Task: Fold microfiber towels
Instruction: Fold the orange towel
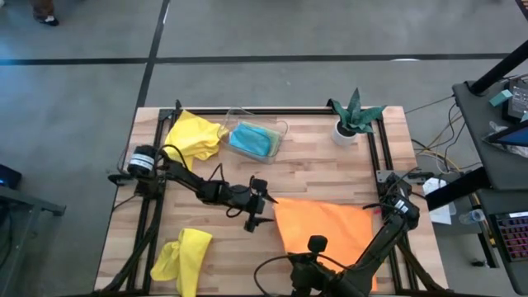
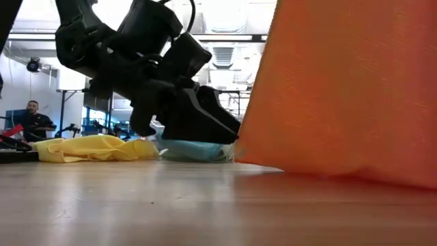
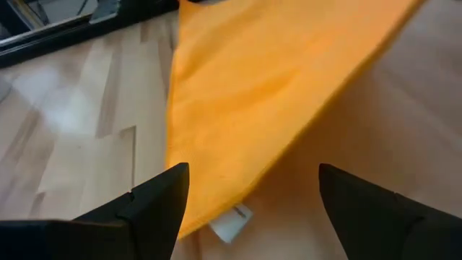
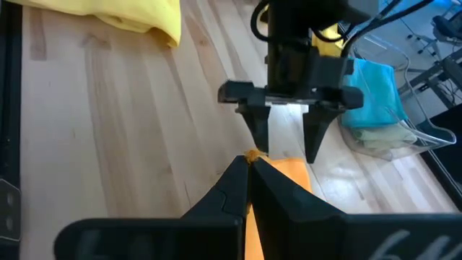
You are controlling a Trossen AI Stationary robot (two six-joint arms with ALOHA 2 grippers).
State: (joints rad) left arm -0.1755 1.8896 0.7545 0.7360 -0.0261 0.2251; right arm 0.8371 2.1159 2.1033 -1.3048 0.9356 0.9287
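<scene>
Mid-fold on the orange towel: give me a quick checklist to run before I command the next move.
1. Right gripper shut on the orange towel, at its near edge: ok.
2. Left gripper jaws open, at the towel's left corner, which lies between the fingers unpinched: ok.
3. Towel flat on the table: not ok, one side is lifted.
4. Clear tray with the turquoise towel clear of the fold area: ok.
5. Yellow towels clear of both arms: ok.
6. Edges aligned for the fold: cannot tell.

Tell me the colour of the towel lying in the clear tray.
Turquoise blue towel, clearest in the high view.
</scene>
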